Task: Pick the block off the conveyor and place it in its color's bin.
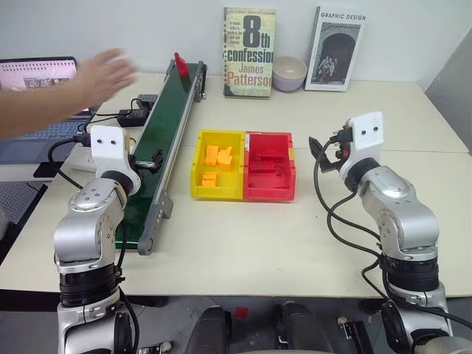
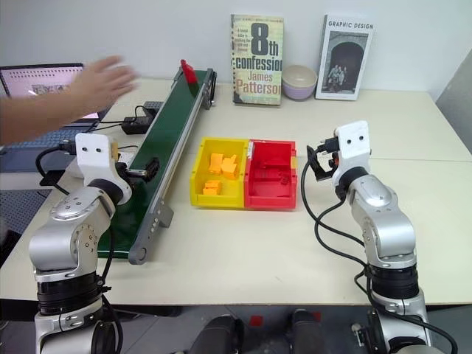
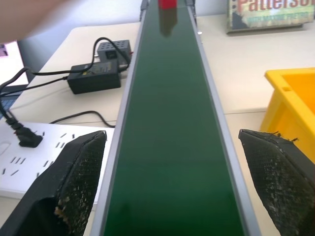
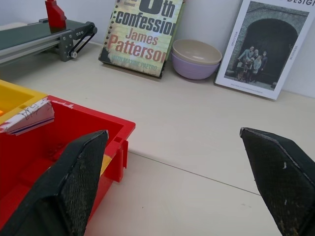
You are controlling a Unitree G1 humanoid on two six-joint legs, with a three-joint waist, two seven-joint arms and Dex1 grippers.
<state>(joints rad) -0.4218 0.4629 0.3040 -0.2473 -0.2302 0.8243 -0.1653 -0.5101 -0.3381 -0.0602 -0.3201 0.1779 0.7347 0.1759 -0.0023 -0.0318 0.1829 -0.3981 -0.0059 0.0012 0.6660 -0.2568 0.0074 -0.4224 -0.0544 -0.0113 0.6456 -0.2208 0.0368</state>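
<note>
The red block (image 1: 179,65) stands upright at the far end of the dark green conveyor (image 1: 168,118); it is also at the belt's far end in the left wrist view as the block (image 3: 168,4). The red bin (image 1: 270,193) sits mid-table, right of the belt. My left gripper (image 3: 172,142) hovers open over the near half of the belt, well short of the block. My right gripper (image 4: 172,137) is open and empty, just right of the red bin, pointing toward the back wall.
A person's hand (image 1: 103,74) reaches in from the left near the belt's far end. A yellow bin (image 1: 217,192) with orange blocks adjoins the red one. Power adapter (image 1: 133,116), power strip (image 3: 29,157) and laptop (image 1: 37,74) lie left of the belt. Two books and a bowl (image 1: 289,72) stand at the back.
</note>
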